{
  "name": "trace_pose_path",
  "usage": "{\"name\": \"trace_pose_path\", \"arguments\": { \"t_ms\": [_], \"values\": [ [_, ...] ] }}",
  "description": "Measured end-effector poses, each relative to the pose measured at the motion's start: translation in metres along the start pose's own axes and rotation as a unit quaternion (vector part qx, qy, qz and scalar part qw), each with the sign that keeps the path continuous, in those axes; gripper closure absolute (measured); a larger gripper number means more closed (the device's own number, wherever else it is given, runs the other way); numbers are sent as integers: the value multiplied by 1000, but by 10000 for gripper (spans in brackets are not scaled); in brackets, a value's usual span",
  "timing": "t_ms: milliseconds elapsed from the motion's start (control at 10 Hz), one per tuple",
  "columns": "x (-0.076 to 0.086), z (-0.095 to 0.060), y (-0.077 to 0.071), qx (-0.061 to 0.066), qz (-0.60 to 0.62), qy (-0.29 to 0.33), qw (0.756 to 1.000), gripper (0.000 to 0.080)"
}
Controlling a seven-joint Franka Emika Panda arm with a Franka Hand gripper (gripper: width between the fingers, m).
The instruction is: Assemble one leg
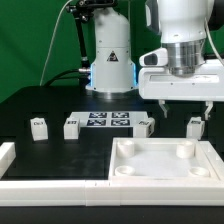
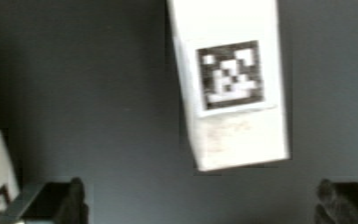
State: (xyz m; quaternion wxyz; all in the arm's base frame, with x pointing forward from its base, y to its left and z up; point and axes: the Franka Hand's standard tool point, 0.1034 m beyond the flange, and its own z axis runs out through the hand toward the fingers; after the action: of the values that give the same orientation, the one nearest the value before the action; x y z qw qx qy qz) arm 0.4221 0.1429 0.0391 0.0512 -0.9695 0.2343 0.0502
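White socketed panel [image 1: 160,162] lies on the black table [image 1: 60,155] near the marker board [image 1: 108,120].

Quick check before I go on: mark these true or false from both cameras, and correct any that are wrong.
1. The gripper is open and empty. True.
2. The leg in the wrist view sits between the fingers. False: it lies ahead of them, apart, with nothing between them.
3. A leg is already fitted into the panel. False: the panel holds nothing, and every leg in sight stands on the table.
4. The marker board lies flat on the table, beyond the panel in the exterior view. True.
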Motion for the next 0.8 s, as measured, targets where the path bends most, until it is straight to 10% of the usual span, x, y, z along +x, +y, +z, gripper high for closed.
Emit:
{"name": "trace_pose_path", "arguments": {
  "t_ms": [800],
  "values": [
    [5,3,-9,-32,-43,-240,969,150]
  ]
}}
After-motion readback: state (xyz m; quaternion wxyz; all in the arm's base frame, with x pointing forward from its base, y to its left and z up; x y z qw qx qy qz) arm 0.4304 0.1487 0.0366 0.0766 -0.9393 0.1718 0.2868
